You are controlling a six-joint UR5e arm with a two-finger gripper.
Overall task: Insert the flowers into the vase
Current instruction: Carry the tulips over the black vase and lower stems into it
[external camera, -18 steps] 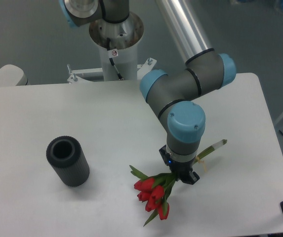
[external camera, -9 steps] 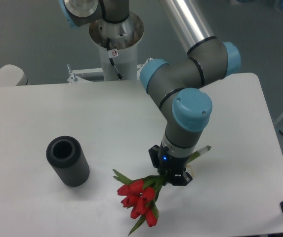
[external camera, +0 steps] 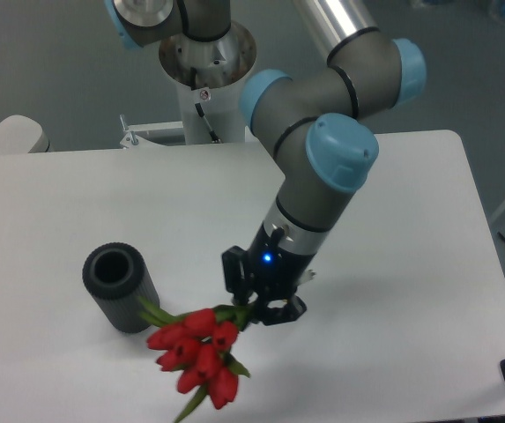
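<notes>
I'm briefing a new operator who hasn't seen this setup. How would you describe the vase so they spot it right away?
On the white table, look left of the robot's gripper and the red tulip bunch it holds. The vase is the dark ribbed cylinder with a round open mouth, the only black object standing on the tabletop.

My tool (external camera: pixel 254 308) now sits further left over the worktop (external camera: pixel 393 291) than a second ago, and nearer the vase (external camera: pixel 120 287). The flowers (external camera: pixel 196 357) travel with it: the red buds, which hung well to the right of the vase before, now hang just beside its lower right side, a green leaf reaching close to its wall. The pale stem end that stuck out to the right of my wrist now sticks out much less. My wrist leans more toward the left, and my elbow joints have moved up the picture.
</notes>
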